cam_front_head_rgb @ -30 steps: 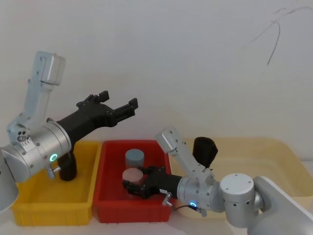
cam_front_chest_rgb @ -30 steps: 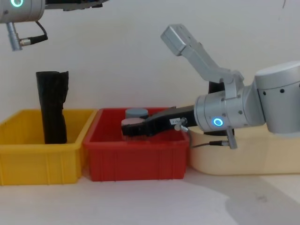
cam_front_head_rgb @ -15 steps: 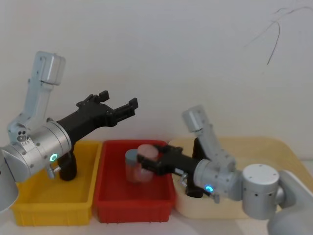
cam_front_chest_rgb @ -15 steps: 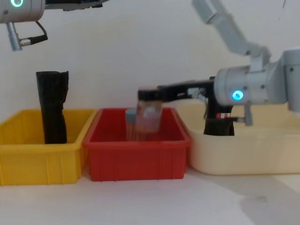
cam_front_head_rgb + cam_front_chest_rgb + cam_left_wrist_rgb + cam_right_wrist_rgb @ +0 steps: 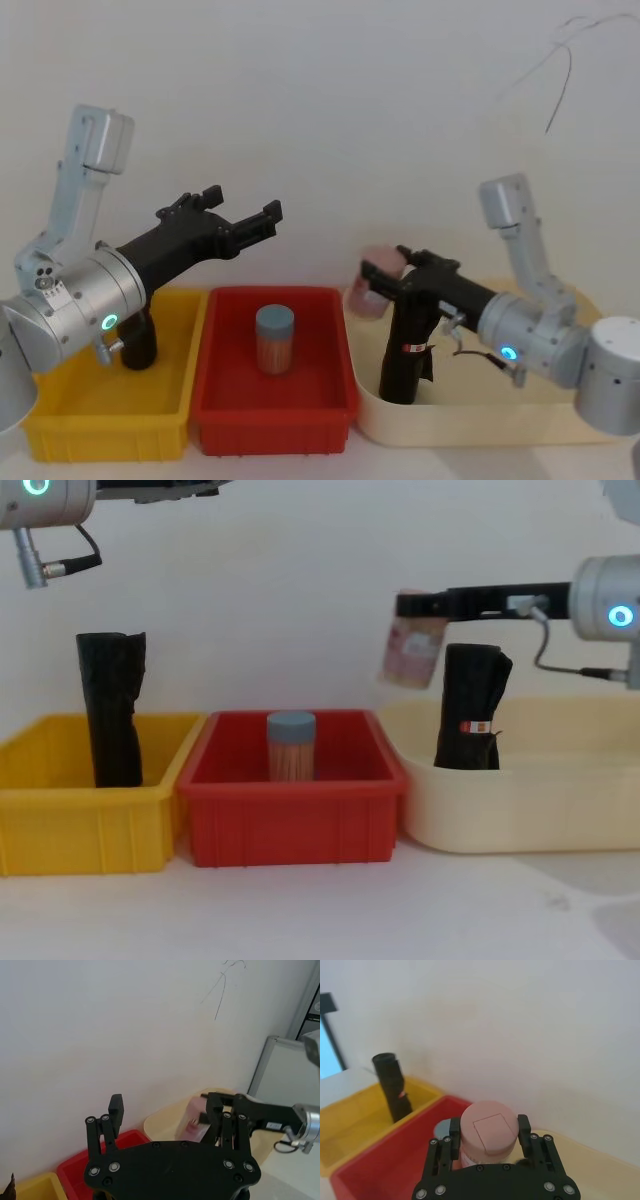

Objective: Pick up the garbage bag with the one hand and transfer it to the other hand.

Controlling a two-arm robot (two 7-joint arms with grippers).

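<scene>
The right gripper (image 5: 378,283) is gripping a pink-lidded jar (image 5: 408,652) and holding it in the air above the edge between the red bin (image 5: 335,405) and the cream tray (image 5: 480,425). The garbage bag (image 5: 470,706), with its red-and-white label, is standing upright in the cream tray. The left gripper (image 5: 243,220) is hanging spread wide above the yellow bin (image 5: 60,420).

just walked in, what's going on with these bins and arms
The right end effector is shut on a pink-lidded jar, holding it in the air above the near edge of the cream tray. The garbage bag stands untouched in that tray. The left end effector hangs open above the yellow bin. A blue-lidded jar sits in the red bin.
</scene>
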